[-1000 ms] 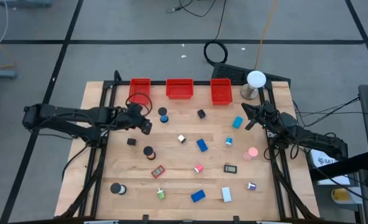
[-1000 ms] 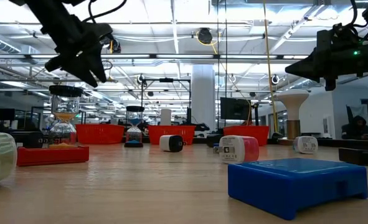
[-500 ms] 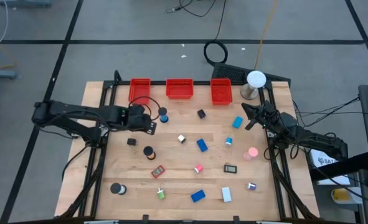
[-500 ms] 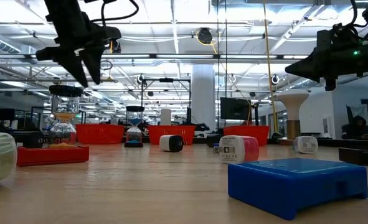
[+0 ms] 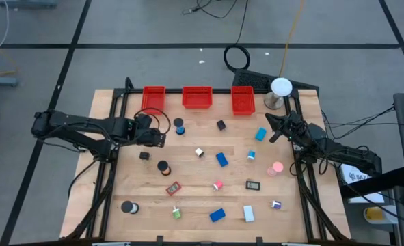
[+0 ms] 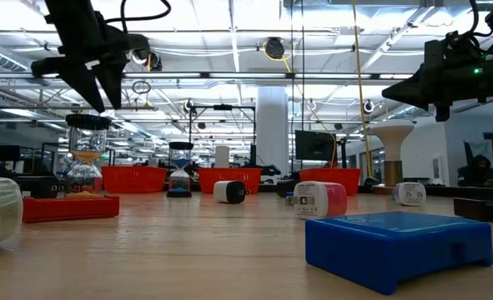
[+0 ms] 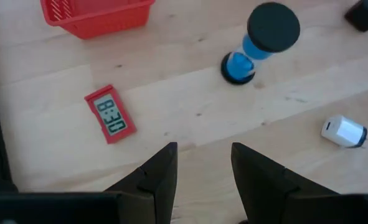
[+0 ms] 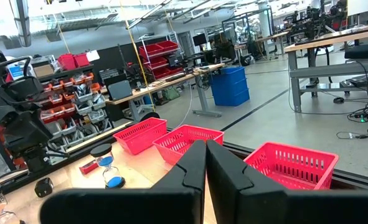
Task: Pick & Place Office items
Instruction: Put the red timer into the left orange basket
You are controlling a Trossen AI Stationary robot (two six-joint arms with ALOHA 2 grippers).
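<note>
Small office items lie scattered on the wooden table: blue blocks, black-capped hourglasses, a pink piece and a blue hourglass. My left gripper hovers open above the table's far left part, pointing steeply down, with nothing between its fingers. Below it, in the left wrist view, a red clock lies flat and a small white piece rests to one side. My right gripper waits shut, high at the far right.
Three red bins stand in a row along the far edge. A white dome lamp stands at the far right corner. A black frame rail runs along the table's left side under my left arm.
My left gripper has tipped from slanting to pointing more steeply down and has rolled about its own line, staying above the same far-left part of the table. Its fingers stay the same distance apart.
</note>
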